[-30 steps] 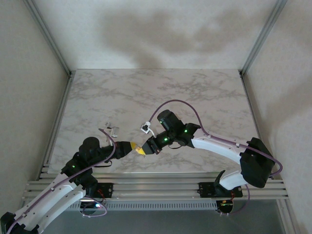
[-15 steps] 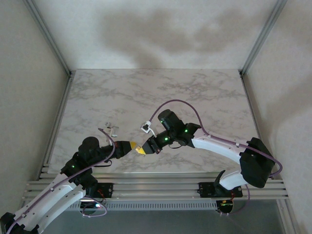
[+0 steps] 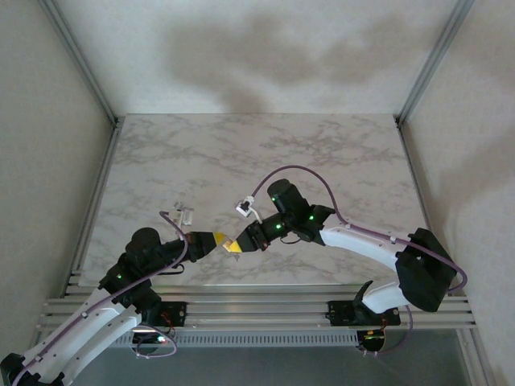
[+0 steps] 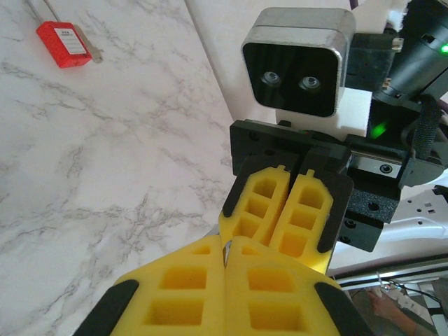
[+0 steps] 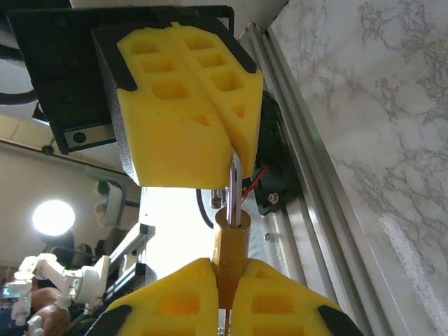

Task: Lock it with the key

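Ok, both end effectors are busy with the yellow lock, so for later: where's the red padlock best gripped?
Probably by its body, with the fingers across the two long side edges, coming straight down from above. The red padlock lies flat on the table, so its top and bottom faces can't be pinched, while the boxy body offers parallel sides.

- A robotics lab, by every sign: a purpose-built test cell.
- Marble-patterned tabletop [image 3: 265, 153] boxed in by plain white panels [image 3: 265, 48] on aluminium posts [image 3: 80, 64].
- Slotted aluminium rails [image 3: 257, 310] along the near edge, carrying two arm bases [image 3: 358, 312] with exposed wiring and green status lights.
- Beyond the rails, in the right wrist view: a bright round lamp [image 5: 52, 217] and more white robot hardware [image 5: 49, 273], blurred.
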Robot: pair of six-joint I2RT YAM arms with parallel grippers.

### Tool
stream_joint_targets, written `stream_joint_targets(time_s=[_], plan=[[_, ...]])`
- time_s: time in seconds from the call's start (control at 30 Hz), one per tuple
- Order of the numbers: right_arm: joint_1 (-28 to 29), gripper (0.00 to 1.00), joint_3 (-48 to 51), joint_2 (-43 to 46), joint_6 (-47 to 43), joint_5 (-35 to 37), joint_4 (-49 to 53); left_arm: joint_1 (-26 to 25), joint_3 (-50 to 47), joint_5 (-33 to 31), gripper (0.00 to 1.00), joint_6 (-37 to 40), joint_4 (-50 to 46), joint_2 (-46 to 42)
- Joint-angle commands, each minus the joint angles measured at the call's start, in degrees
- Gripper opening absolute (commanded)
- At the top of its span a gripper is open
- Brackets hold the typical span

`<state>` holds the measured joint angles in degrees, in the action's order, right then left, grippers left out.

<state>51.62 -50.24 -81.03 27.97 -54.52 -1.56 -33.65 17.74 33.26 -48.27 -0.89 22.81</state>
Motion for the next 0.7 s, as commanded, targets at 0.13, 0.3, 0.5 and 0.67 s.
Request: stream_joint_targets(time_s=[0.13,0.3,0.5,0.67], plan=[[-0.97,0.00,1.87,3.54,5.74,-8.29,-9.57,0.41,-2.42,-2.67,0.00,-0.22,-0.21,-0.56],[-1.23,0.00,2.65,3.19,9.20,-9.44,-13.81,0.34,-3.31,-2.25,0.00,-0.84,1.02,-0.65],[-1.59,0.00,3.12,2.95,10.98,-8.83,-15.95,0.34,-4.54,-1.50,0.00,-2.16,3.01,-1.44],[-2.04,0.00,4.18,3.10,14.48,-8.50,-21.31,0.35,-5.34,-0.80,0.00,-3.66,4.68,-2.24]])
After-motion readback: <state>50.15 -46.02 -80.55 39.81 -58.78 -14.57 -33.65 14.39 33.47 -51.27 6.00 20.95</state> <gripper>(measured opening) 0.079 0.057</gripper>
